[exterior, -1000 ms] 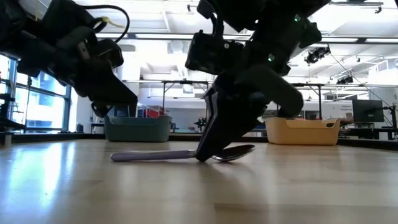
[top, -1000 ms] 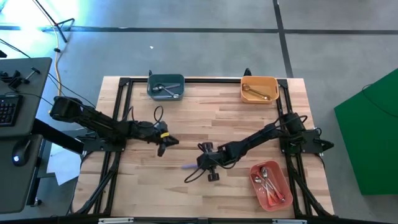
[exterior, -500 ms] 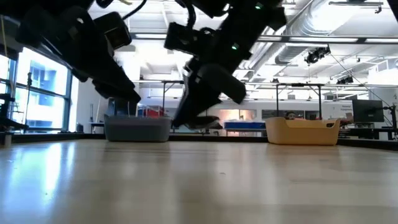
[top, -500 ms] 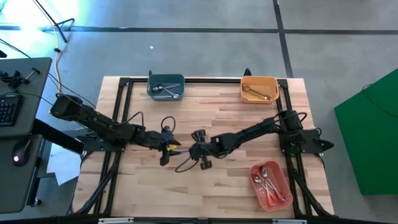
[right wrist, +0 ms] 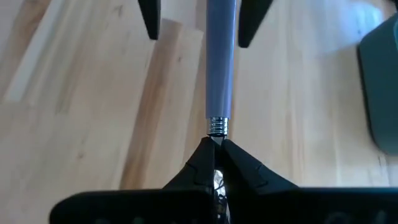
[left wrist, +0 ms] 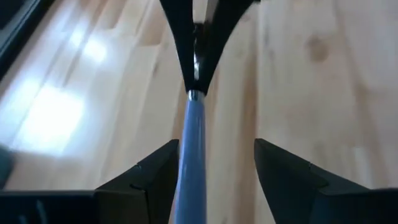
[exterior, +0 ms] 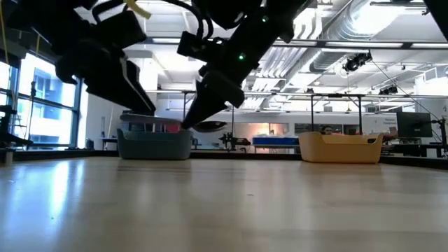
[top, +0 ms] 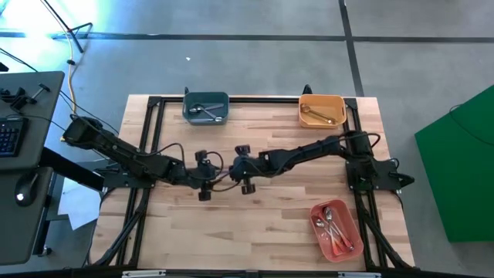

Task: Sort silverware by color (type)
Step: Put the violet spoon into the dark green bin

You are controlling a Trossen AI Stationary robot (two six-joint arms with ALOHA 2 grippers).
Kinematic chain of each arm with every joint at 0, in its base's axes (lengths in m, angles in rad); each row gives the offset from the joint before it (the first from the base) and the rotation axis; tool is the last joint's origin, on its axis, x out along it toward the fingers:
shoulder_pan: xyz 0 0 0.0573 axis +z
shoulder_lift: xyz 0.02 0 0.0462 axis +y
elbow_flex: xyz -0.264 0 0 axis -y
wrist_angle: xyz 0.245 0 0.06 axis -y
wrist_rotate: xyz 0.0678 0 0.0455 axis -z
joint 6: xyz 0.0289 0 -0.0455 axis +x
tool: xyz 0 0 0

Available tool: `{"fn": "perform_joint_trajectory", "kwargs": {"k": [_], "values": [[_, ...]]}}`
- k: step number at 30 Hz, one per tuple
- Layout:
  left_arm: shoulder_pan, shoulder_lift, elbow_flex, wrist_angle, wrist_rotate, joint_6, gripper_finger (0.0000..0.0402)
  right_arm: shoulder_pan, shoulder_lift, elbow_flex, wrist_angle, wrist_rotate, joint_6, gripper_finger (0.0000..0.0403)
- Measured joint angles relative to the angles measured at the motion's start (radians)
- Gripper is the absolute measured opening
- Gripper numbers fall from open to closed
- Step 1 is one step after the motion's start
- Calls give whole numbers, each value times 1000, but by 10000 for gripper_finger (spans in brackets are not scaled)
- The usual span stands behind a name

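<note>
Mid-handover above the worktop (top: pixel 309 201): my right hand (right wrist: pixel 216 148) clamps the lavender spoon (right wrist: pixel 221 56) at its neck; my left hand (left wrist: pixel 214 168), spread, must close on the handle.

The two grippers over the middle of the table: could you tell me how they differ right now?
The right gripper is shut on the lavender-handled spoon, pinching its metal neck; the left gripper is open, its fingers either side of the handle without gripping. The right gripper holds the head end, while the left gripper sits at the handle end. Both hover above the table, facing each other.
</note>
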Motion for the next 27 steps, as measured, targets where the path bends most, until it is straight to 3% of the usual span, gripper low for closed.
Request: {"fn": "perform_joint_trajectory", "kwargs": {"k": [11, 27], "values": [[2, 6, 0, -61, -68, 1, 166, -7, -1, 0, 54, -53, 26, 3], [-21, 74, 0, -58, -28, -54, 7, 0, -2, 0, 79, -92, 44, 1]]}}
